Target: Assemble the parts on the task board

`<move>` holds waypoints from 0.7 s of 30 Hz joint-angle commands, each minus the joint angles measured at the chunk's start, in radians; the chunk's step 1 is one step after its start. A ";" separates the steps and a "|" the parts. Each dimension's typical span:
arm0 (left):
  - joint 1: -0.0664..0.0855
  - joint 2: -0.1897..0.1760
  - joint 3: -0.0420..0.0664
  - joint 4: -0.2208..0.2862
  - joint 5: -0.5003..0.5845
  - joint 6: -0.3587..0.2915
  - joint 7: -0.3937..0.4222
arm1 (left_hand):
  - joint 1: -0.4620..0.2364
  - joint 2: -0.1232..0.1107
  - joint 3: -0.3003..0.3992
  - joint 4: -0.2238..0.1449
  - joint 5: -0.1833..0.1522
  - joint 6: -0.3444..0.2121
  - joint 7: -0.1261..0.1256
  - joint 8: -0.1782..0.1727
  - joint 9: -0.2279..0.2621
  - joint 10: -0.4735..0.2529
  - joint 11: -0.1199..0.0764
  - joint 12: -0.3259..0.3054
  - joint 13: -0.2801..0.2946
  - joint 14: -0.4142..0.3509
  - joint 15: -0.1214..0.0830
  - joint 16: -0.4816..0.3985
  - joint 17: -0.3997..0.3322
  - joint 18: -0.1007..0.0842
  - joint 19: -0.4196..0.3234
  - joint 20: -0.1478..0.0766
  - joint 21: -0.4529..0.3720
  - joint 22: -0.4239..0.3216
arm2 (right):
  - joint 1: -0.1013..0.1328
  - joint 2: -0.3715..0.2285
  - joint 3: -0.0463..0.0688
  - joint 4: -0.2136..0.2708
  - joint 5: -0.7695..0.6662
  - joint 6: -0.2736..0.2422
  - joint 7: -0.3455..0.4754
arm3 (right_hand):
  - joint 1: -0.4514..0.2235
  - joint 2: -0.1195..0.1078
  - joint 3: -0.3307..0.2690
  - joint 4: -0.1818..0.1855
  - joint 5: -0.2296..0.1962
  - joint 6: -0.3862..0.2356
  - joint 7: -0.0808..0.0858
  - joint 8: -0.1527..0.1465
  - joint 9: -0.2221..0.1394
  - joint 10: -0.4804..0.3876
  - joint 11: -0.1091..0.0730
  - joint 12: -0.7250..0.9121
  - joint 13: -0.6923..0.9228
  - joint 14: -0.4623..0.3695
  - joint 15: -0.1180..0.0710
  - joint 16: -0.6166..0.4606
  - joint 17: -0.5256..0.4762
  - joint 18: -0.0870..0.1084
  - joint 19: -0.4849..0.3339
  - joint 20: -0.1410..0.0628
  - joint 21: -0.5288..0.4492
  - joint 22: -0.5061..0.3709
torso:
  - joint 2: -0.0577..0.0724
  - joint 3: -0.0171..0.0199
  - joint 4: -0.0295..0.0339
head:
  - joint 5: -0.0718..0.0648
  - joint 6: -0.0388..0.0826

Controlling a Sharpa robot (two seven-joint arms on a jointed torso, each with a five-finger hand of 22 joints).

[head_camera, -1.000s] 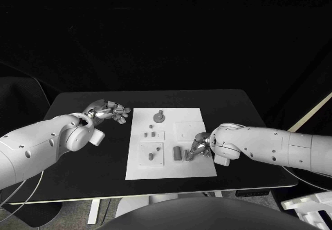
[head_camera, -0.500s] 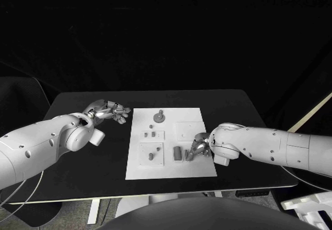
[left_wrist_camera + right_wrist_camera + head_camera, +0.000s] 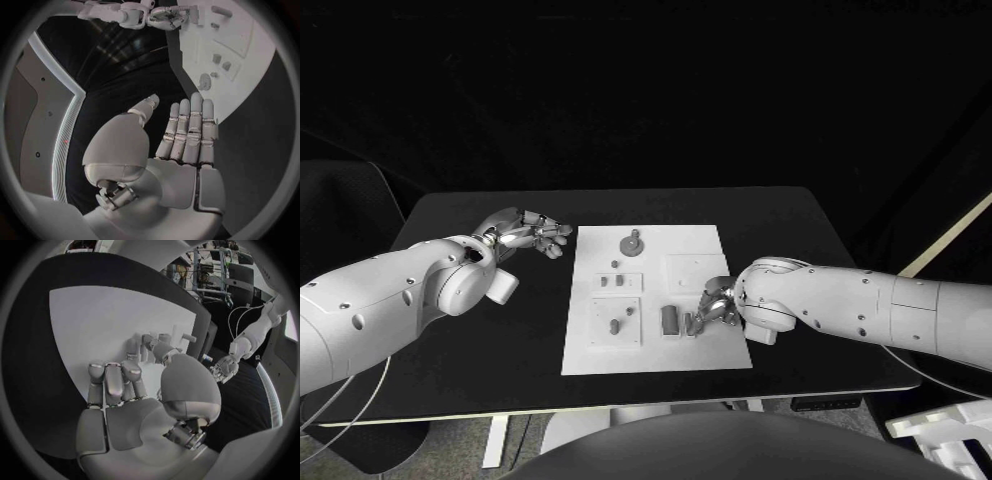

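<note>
The board (image 3: 646, 345) lies mid-frame on the black surface (image 3: 776, 215), with small grey parts scattered across it. The right hand (image 3: 717, 305) is down at the board's lower right, fingers curled toward a slim grey part (image 3: 689, 323); whether it has hold of it I cannot tell, since the thumb blocks the wrist view. The left hand (image 3: 524, 232) hovers off the board's upper left corner, fingers straight, holding nothing. To do this well, I'd say pinch the part squarely, lift it straight, and keep the darker block (image 3: 669, 319) beside it undisturbed. The left hand could steady the board.
</note>
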 commanded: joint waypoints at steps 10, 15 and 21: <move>0.001 0.002 0.001 0.000 -0.001 0.009 0.009 | -0.008 0.000 0.004 0.004 0.003 -0.002 -0.001 0.002 0.001 0.010 0.000 -0.004 0.001 0.009 0.000 -0.004 0.001 0.018 0.003 -0.002 0.002 0.002 | -0.004 -0.014 -0.002 0.010 -0.024 -0.010 0.012 | 0.012 0.001 0.004 0.002 0.001 0.010 0.005 0.005 0.001 0.002 -0.002 0.003 0.001 0.000 -0.009 0.078 0.001 0.013 -0.003 0.001 0.130 0.001 | 0.000 0.0007 -0.0003 | 0.000 0.000; 0.001 0.003 0.001 -0.002 -0.001 0.006 0.010 | -0.008 0.000 0.004 0.004 0.003 -0.002 -0.001 0.002 0.001 0.010 0.000 -0.004 0.001 0.009 0.000 -0.004 0.001 0.017 0.003 -0.002 0.002 0.002 | -0.001 -0.045 -0.001 0.033 0.004 0.019 0.035 | 0.007 -0.009 -0.004 0.005 0.000 -0.006 0.010 -0.004 -0.002 0.000 -0.001 0.001 0.001 -0.001 -0.008 0.077 0.001 0.011 -0.004 0.002 0.129 0.001 | -0.002 0.0009 0.0003 | 0.001 0.000; 0.001 0.006 0.001 -0.011 0.003 0.001 0.020 | -0.008 0.000 0.004 0.004 0.003 -0.002 -0.001 0.002 0.001 0.009 0.000 -0.005 0.001 0.009 0.000 -0.004 0.001 0.017 0.003 -0.002 0.002 0.002 | 0.044 -0.062 0.006 0.055 0.022 0.009 0.078 | -0.002 -0.015 -0.018 0.006 0.000 -0.028 0.015 -0.016 -0.007 -0.010 0.002 -0.002 0.001 -0.007 -0.006 0.074 0.001 0.008 -0.009 0.003 0.126 0.001 | -0.001 0.0012 -0.0017 | 0.004 0.000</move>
